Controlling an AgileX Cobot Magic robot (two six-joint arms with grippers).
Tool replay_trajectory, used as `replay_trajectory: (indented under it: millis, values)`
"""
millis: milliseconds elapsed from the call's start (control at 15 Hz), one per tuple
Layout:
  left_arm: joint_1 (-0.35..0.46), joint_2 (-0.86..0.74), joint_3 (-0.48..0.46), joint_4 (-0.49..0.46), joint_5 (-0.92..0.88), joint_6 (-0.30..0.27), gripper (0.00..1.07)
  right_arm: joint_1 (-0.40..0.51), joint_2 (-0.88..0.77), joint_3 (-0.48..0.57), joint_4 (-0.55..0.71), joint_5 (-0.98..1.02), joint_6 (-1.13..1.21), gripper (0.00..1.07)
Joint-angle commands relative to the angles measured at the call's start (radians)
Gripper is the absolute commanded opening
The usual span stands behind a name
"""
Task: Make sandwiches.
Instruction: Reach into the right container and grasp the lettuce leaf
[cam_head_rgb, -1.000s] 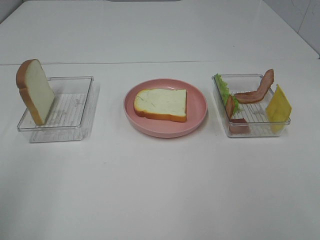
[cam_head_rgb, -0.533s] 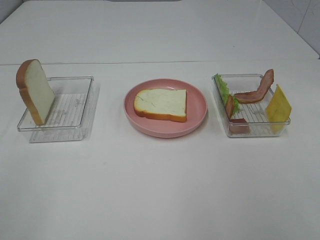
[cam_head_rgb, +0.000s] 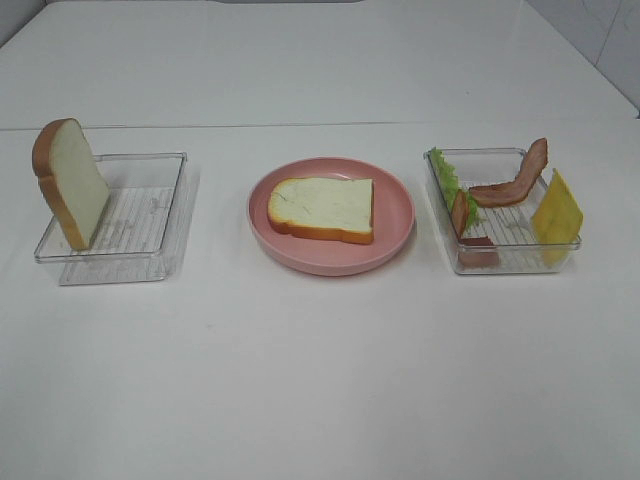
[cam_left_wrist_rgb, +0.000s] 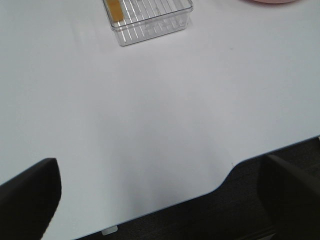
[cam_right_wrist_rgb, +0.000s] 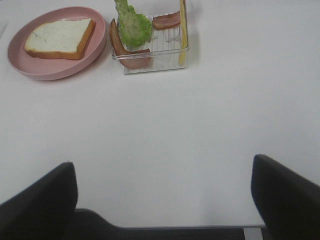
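No stacked sandwich is in view; its parts lie apart. One bread slice (cam_head_rgb: 322, 207) lies flat on the pink plate (cam_head_rgb: 400, 215), also in the right wrist view (cam_right_wrist_rgb: 60, 37). A second slice (cam_head_rgb: 72, 180) stands upright in the left clear tray (cam_head_rgb: 150, 215). The right clear tray (cam_head_rgb: 500, 225) holds lettuce (cam_head_rgb: 445, 175), bacon strips (cam_head_rgb: 515, 180) and a cheese square (cam_head_rgb: 557, 212). My left gripper (cam_left_wrist_rgb: 160, 165) and right gripper (cam_right_wrist_rgb: 164, 165) are open and empty over the table's near edge, far from the food. Neither shows in the exterior high view.
The white table (cam_head_rgb: 320, 360) spreads wide in front of the trays and plate. Its near edge (cam_left_wrist_rgb: 220, 182) shows in both wrist views, with dark floor beyond it. The left tray's end (cam_left_wrist_rgb: 150, 20) is in the left wrist view.
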Motion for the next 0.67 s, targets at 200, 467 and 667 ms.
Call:
replay_trajectory:
  millis: [200, 467, 667]
  values:
    - [0.017, -0.045, 0.003, -0.006, -0.015, 0.0, 1.01, -0.004, -0.02, 0.002, -0.003, -0.005, -0.001, 0.9]
    - [0.236, -0.211, 0.003, -0.005, -0.015, 0.0, 1.01, -0.004, -0.02, 0.002, -0.003, -0.005, -0.001, 0.9]
    - [0.28, -0.288, 0.003, -0.007, -0.016, 0.0, 1.01, -0.004, -0.02, 0.002, -0.003, -0.005, -0.001, 0.9]
